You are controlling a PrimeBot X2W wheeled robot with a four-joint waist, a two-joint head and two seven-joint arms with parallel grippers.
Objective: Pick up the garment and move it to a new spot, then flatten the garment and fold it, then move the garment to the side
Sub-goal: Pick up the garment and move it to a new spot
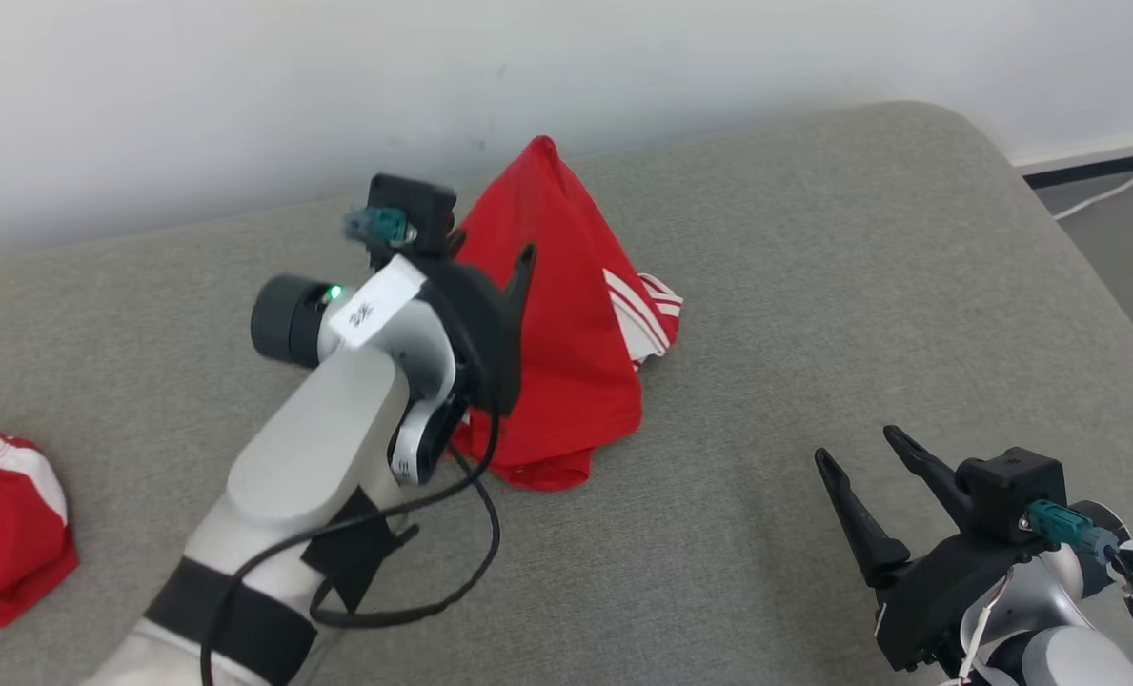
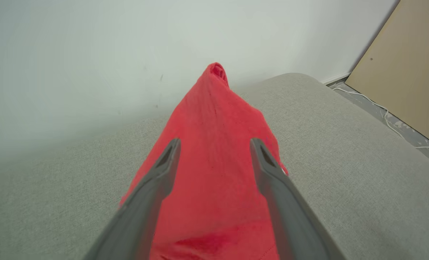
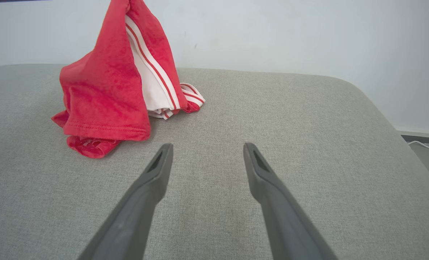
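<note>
From the head camera, the red garment (image 1: 576, 353) is standing up in a pointed heap toward the back of the grey cushion (image 1: 814, 286), near the white wall (image 1: 242, 86). White stripes are showing on its right flank. The left claw (image 1: 495, 262) is reaching in from the left against the heap's left slope. The right claw (image 1: 859, 446) is hanging at the lower right, well apart from the garment, with its fingers spread around nothing. A second red cloth (image 1: 9, 534) is lying at the cushion's left edge.

Through the left wrist camera, the garment (image 2: 218, 108) is rising to a narrow peak beyond the left claw (image 2: 216, 144). The fingers are gaping wide with red cloth showing between them, unpinched. I cannot tell whether they are touching it.

Through the right wrist camera, the garment (image 3: 102, 97) is sitting at the upper left. Its hem is bunching on the cushion (image 3: 290, 115) and a white, red-striped panel is hanging down its right side. The right claw (image 3: 208, 146) is hovering open over bare cushion, with the garment ahead and to its left.
</note>
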